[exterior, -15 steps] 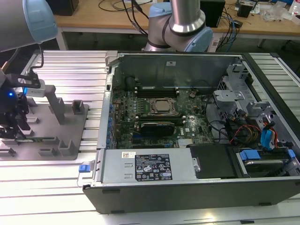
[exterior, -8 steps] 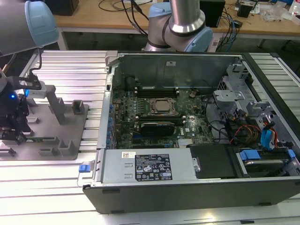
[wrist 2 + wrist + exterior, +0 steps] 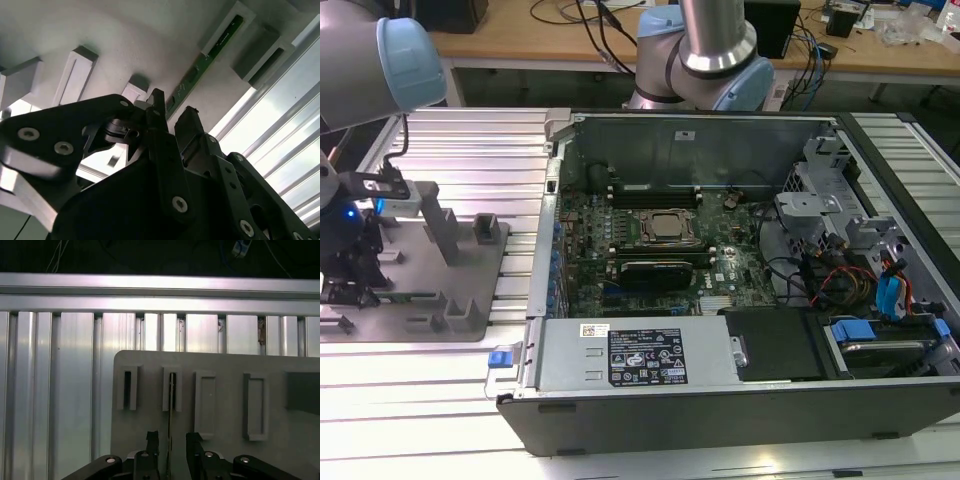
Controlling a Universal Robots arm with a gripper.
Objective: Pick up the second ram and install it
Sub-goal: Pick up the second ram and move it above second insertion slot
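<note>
Beside the open computer case (image 3: 620, 410), over the grey holder plate (image 3: 150, 390), the gripper (image 3: 171, 439) hangs slightly open, its fingers (image 3: 152, 440) flanking, not visibly touching, the second ram (image 3: 200, 70) standing on edge in its slot.

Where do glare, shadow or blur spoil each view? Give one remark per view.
Exterior view: the aluminium table glares white at the lower edge. Second wrist view: the tool sits in shadow, slats beyond the second ram blown out. First wrist view: slats glare, background black.
</note>
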